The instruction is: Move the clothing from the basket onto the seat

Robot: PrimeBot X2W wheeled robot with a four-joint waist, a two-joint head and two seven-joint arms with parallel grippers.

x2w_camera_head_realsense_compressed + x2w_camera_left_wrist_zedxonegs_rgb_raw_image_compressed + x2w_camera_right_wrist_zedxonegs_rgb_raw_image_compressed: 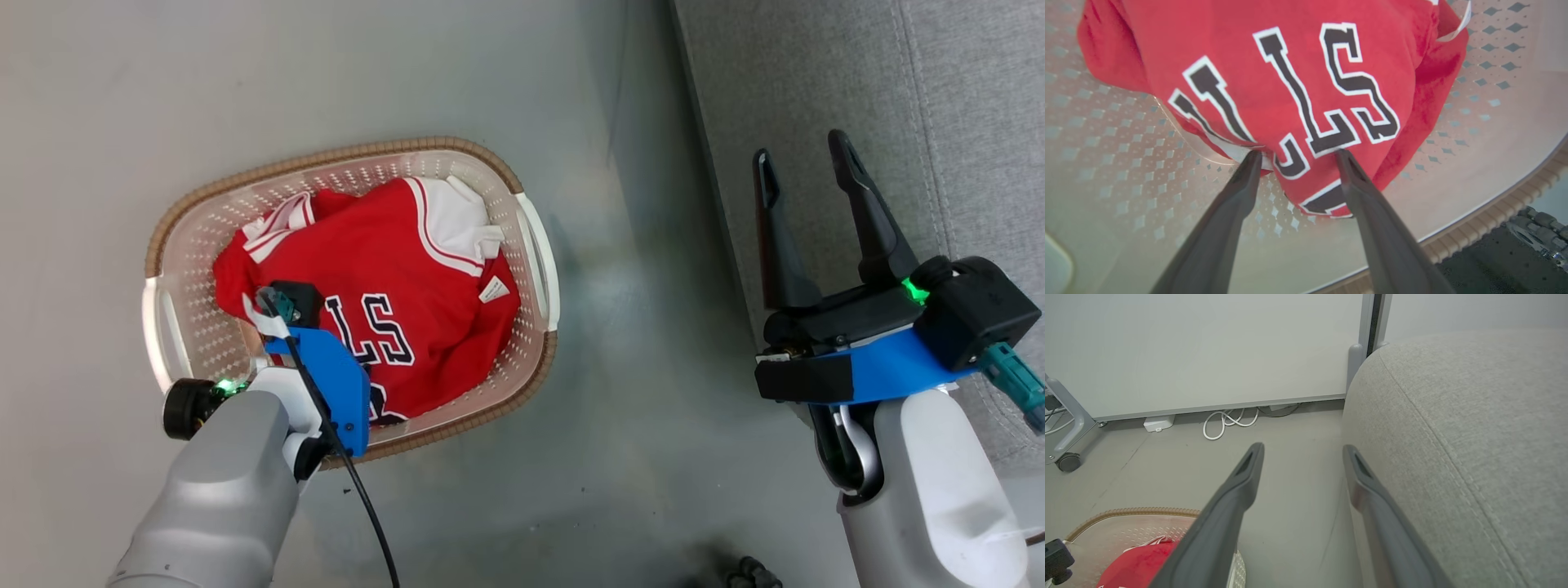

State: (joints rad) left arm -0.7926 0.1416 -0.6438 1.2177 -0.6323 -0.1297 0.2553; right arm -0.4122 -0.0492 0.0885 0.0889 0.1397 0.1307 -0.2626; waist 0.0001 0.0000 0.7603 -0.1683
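The clothing (392, 278), a red jersey with black-and-white lettering, lies bunched in the cream perforated basket (326, 155) on the floor. My left gripper (1298, 157) is down inside the basket and open, both fingertips (1253, 161) touching the near edge of the clothing (1290, 73), nothing clamped between them. In the head view the left wrist covers its fingers. My right gripper (802, 151) hangs open and empty over the front edge of the grey seat (939, 122). The right wrist view has the right gripper (1302, 450) beside the seat (1474, 416), with the basket (1126, 526) and the clothing (1143, 563) at lower left.
Grey floor (637, 408) lies between basket and seat. A pale wall panel stands behind, with a white cable coil (1224, 420), a small white box (1158, 423) and a wheeled stand (1065, 457) at its foot. A dark object (747, 572) sits at the bottom edge.
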